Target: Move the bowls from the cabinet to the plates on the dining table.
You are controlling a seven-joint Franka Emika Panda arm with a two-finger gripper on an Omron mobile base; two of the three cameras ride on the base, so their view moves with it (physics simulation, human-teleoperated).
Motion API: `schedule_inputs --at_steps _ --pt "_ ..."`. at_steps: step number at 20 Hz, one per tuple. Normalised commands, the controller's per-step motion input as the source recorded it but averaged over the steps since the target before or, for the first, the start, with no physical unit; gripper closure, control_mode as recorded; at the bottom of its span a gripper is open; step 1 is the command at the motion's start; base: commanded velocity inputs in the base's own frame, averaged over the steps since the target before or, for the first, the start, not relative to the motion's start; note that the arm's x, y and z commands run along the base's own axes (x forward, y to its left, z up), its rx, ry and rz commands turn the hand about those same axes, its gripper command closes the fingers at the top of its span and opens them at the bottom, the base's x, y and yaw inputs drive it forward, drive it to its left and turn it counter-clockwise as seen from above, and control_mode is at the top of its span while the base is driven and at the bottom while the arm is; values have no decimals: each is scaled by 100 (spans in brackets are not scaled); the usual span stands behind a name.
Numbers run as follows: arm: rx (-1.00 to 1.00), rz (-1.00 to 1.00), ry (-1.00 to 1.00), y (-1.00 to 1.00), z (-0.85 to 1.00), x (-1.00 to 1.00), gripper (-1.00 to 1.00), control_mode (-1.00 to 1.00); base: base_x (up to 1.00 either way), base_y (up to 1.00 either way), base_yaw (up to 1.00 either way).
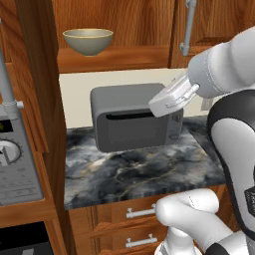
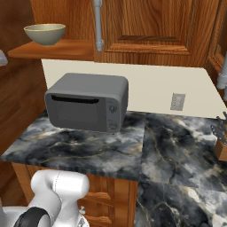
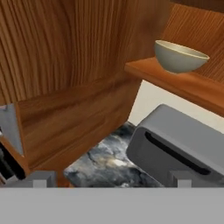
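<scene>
Above the marbled table [image 1: 149,172], the white arm reaches forward and leftward, its hand hanging in front of the grey toaster oven [image 1: 134,122]. Its jaws stand wide apart and hold nothing. One bowl [image 1: 88,41], grey-olive outside with a pale rim and small foot, sits upright on the shelf [image 1: 112,57] of the open cabinet [image 2: 146,26]. A wall outlet [image 2: 178,101] shows whole in the right base view, where a knife block [image 2: 220,141] sits too; an oven panel [image 1: 15,164] stands at the left edge of the left base view.

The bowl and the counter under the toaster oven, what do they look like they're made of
Bowl: likely glazed ceramic, with a smooth grey-olive outside and a pale rim. Counter: looks like polished stone, dark marbling with white veins. Being rendered, neither is certain.
</scene>
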Motion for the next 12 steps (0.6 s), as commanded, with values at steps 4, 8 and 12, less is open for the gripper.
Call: schedule_inputs --at_steps 4,8,12 --pt "-4 0 -7 -55 7 -5 -100 -100 0 0 0" --pt "-4 -1 -6 -52 10 -3 -100 -100 0 0 0" --pt "-5 -5 -5 -40 5 0 -100 -100 0 0 0"
